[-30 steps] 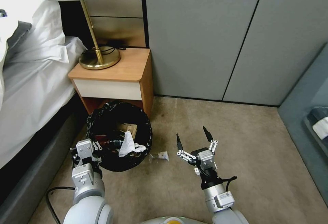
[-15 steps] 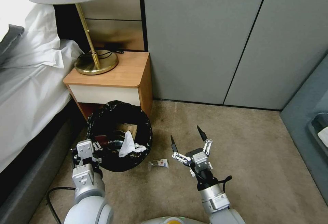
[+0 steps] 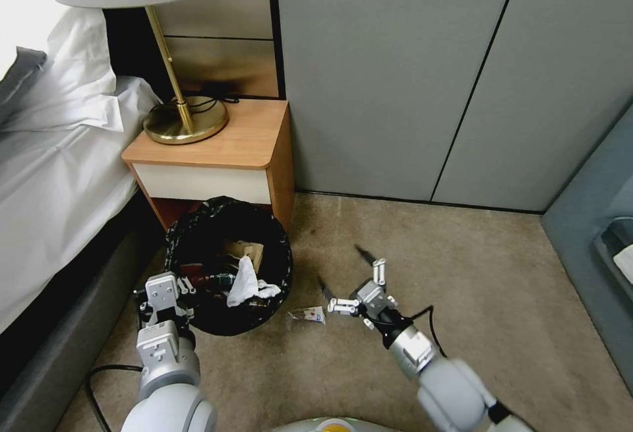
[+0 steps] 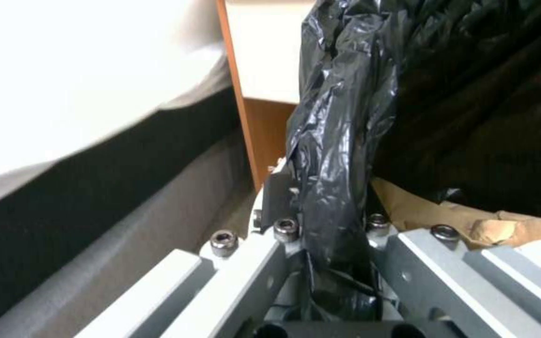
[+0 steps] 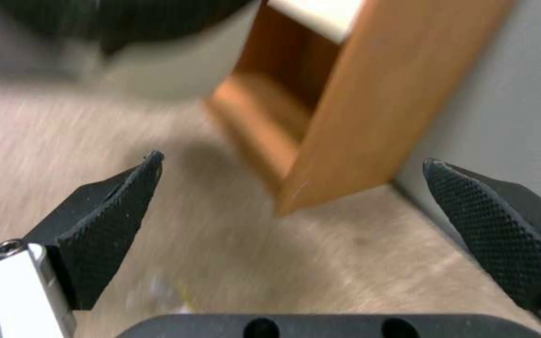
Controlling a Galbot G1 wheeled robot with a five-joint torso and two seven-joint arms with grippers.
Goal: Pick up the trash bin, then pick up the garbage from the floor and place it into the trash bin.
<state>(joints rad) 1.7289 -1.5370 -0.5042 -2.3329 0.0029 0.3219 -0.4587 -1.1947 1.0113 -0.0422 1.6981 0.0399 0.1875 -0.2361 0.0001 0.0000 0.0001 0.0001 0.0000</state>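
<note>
Head view: right tool [image 3: 341, 272] (spread wide, empty) just beside wrapper [image 3: 307, 315] on floor [image 3: 475, 287]

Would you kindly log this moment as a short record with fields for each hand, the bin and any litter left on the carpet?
left hand: shut on the liner-covered rim of the trash bin
right hand: open, low over the floor, beside the wrapper
wrapper: small, on the carpet between bin and right hand
bin contents: white tissue, brown paper bag
bin place: in front of the nightstand
</note>
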